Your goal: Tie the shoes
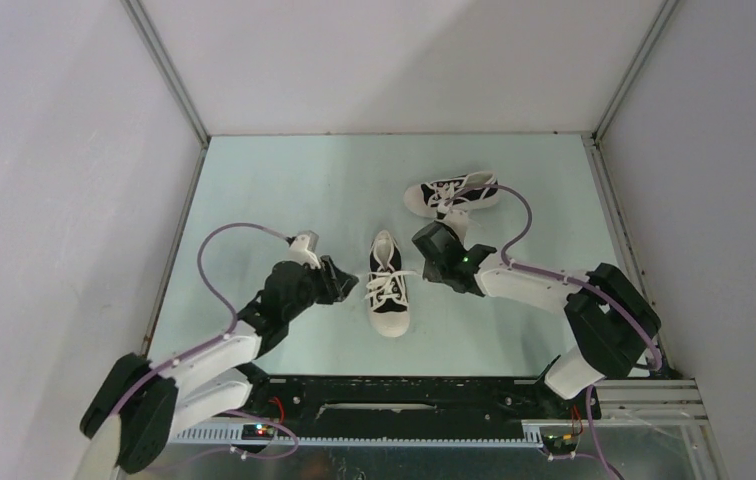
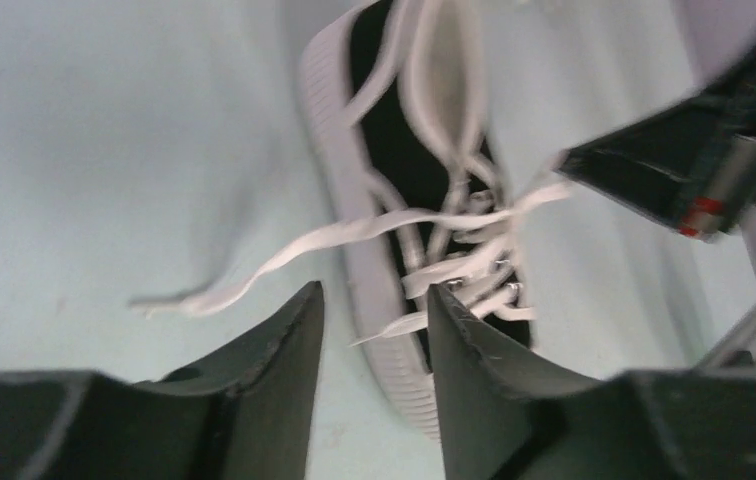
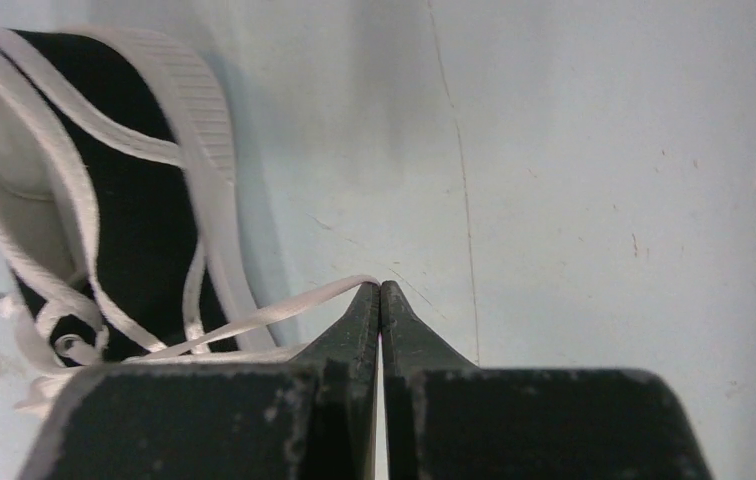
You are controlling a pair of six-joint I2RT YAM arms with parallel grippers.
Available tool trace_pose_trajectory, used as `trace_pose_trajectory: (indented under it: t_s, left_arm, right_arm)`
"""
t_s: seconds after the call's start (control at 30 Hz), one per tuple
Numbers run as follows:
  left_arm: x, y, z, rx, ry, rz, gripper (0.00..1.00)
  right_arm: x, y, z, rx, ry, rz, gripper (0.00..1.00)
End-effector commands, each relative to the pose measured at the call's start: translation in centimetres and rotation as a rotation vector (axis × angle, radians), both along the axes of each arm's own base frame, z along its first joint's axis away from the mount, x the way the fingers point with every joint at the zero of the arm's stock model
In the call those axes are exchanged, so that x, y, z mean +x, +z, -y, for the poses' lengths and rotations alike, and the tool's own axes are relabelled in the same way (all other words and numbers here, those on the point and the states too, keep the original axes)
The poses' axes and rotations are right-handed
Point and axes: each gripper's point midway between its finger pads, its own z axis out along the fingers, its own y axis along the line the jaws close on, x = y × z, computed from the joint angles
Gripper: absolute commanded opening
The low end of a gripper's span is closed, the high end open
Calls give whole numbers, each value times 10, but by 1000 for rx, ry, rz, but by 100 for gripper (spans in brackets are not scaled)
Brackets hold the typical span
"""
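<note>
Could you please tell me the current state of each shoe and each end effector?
Near shoe: upright on its sole, untied, laces loose.
Far shoe: untied, laces loose.
Left end effector: open, empty.
Right end effector: shut on a lace of the near shoe.

A pale mint-green desk (image 1: 284,200) is enclosed by plain white walls: a back wall (image 1: 394,60), a left wall (image 1: 44,200) and a right wall (image 1: 724,180). The rear corners are marked by slanting grey metal posts (image 1: 166,72). Faint scratches and specks are seen on the desk surface. Soft, even light is cast; only weak shadows are thrown.
</note>
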Motion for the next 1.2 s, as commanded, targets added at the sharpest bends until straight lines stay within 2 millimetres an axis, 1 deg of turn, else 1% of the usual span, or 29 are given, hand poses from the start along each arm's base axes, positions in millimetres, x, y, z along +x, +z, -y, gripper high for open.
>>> trace_pose_trajectory:
  t_s: [0.0,0.03,0.07,0.1,0.13,0.17,0.2,0.33,0.43,0.7,0.83,0.97,1.07,1.13,1.17]
  left_arm:
    - [-8,52,22,-62,-200,260,52]
    - [-9,56,24,-48,-231,296,55]
    - [-12,56,27,-45,-270,305,56]
    - [-12,58,29,-21,-294,322,56]
    - [-13,56,32,-11,-326,314,56]
    - [-12,59,35,5,-345,325,56]
    - [-12,55,37,11,-367,311,56]
    - [-7,54,48,38,-428,298,54]
    - [-4,46,53,55,-451,254,53]
    - [1,27,63,58,-473,166,55]
    - [5,19,63,74,-465,138,53]
    - [11,10,58,118,-433,105,46]
    - [14,1,53,164,-416,61,38]
    - [14,-2,52,173,-414,48,27]
    - [15,-2,52,175,-411,48,17]
  right_arm:
    - [18,35,-19,53,72,116,0]
    - [18,36,-22,60,82,118,0]
    - [18,37,-23,64,86,120,0]
    - [17,37,-25,69,95,121,0]
    - [17,37,-26,69,98,122,0]
    - [17,38,-27,73,103,125,0]
    - [17,38,-28,73,106,126,0]
    - [18,42,-28,72,111,136,0]
    - [19,44,-28,60,112,139,0]
    - [21,44,-28,51,118,145,0]
    - [21,44,-28,53,118,142,0]
    - [20,43,-28,52,121,136,0]
    - [19,42,-29,54,123,131,0]
    - [19,42,-29,56,122,131,0]
    - [19,42,-29,58,121,132,0]
